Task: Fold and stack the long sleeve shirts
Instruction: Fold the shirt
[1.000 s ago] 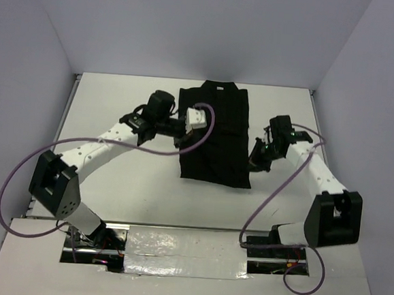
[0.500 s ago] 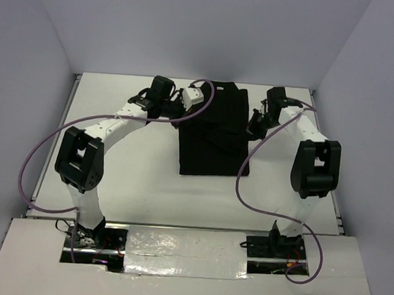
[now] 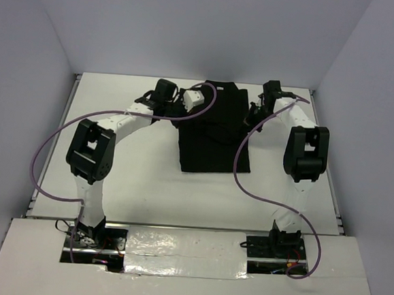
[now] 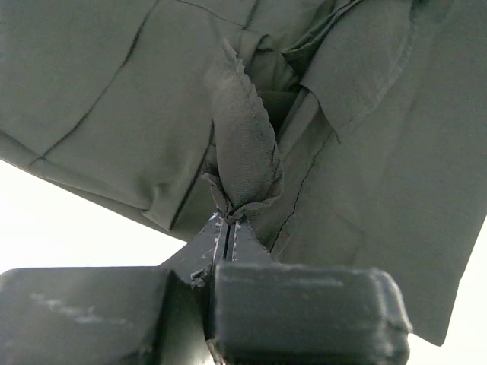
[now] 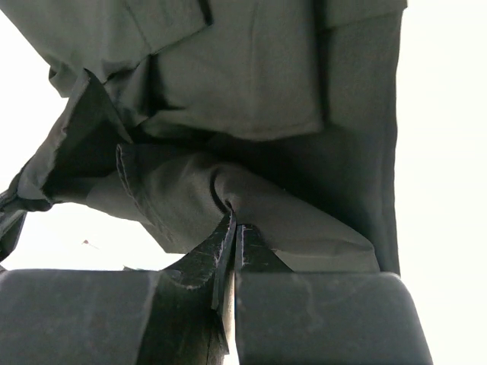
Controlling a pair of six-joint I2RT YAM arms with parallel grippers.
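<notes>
A black long sleeve shirt (image 3: 215, 135) lies at the far middle of the white table, folded into a narrow upright rectangle. My left gripper (image 3: 181, 111) is at the shirt's upper left edge, shut on a pinched-up twist of the black fabric (image 4: 242, 152). The right gripper (image 3: 252, 116) is at the upper right edge, shut on a fold of the same shirt (image 5: 251, 190). Both arms reach far back over the table. In both wrist views the shirt hangs bunched just beyond the jaws, which stand pressed together.
The white table (image 3: 113, 175) is walled by pale panels at left, back and right. Purple cables (image 3: 46, 156) loop from both arms. The right arm's elbow (image 3: 306, 153) stands upright near the shirt's right side. The arm bases sit at the near edge.
Both grippers have travelled from the shirt's middle toward the far edge, carrying the fabric. The shirt's lower half has been drawn up, so the cloth now looks shorter.
</notes>
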